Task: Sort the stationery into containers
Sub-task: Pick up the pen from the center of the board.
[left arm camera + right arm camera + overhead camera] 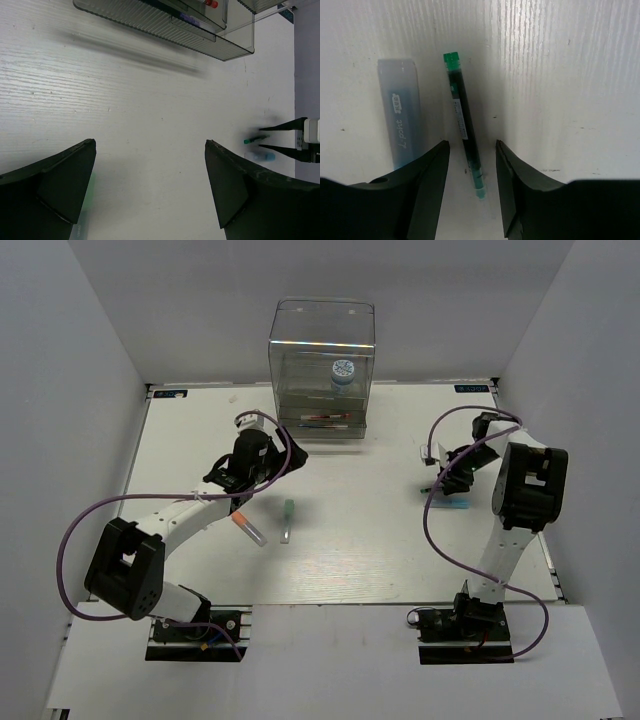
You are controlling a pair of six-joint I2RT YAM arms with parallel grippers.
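The clear drawer cabinet [322, 350] stands at the back centre with a blue-white roll [343, 371] inside. Its lowest drawer [322, 422] is pulled out and holds thin pens. My right gripper [471, 145] is open and low over the table. Its jaws straddle a dark green pen [465, 130] without touching it. A light-blue marker [400, 112] lies just in front of that pen. My left gripper [150, 142] is open and empty above bare table. An orange-capped marker [250, 528] and a mint-green marker [287, 518] lie near it.
White walls enclose the table on three sides. In the left wrist view the open drawer [165, 25] is at the top, and the right gripper's fingers [285, 125] with the green pen [255, 139] are at the far right.
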